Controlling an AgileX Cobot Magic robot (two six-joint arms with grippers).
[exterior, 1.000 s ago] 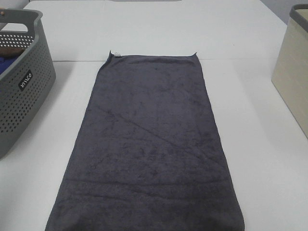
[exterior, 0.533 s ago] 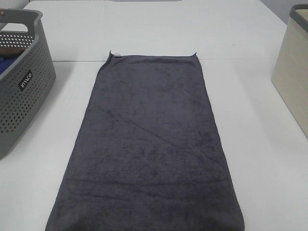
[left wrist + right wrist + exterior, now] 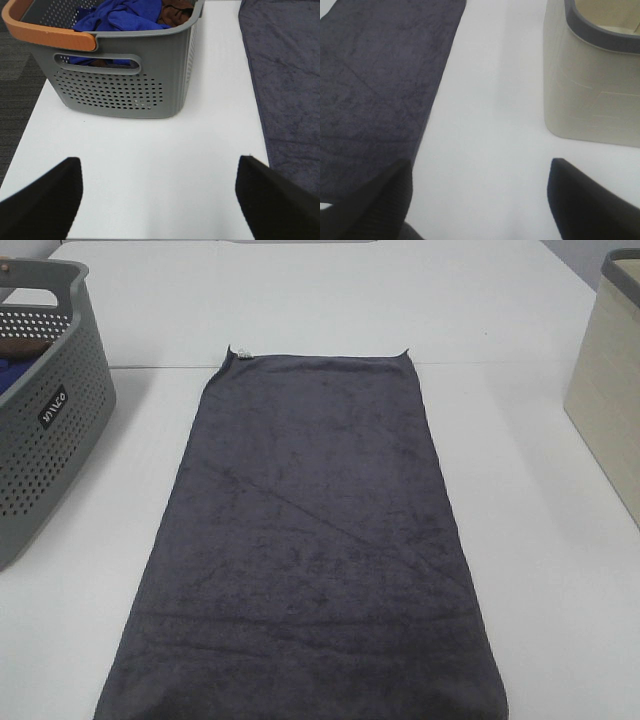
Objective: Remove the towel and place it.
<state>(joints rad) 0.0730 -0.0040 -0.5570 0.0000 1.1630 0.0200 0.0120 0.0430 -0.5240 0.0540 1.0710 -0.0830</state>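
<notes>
Item 1 — grey perforated basket (image 3: 45, 410), far left of the overhead frame, partly cropped; orange-trimmed handle (image 3: 47, 31) seen from the left wrist; holds a blue cloth (image 3: 120, 15) and something brown, unidentified.

Item 2 — left gripper (image 3: 157, 200), jaws spread wide, holding nothing, above bare table between the basket and the towel's edge.

Item 3 — the towel (image 3: 310, 550), dark charcoal, spread flat lengthwise down the centre of the overhead frame, its near end running off the bottom edge; small tag (image 3: 241, 353) at the upper-left corner. Well apart from both containers.

Item 4 — right gripper (image 3: 480, 200), jaws likewise wide and empty, just beside the towel's right edge.

Item 5 — beige bin (image 3: 610, 390) with grey rim, far right, cropped.

Handling note: the towel appears already laid out. If it needs lifting, pinch both near corners at once, one per arm, and raise evenly — plush terry sags and folds.

Surface: white table (image 3: 540, 570), matte, a seam crossing the upper part. Dark carpet (image 3: 15, 100) shows beyond the table edge in the left wrist view.
</notes>
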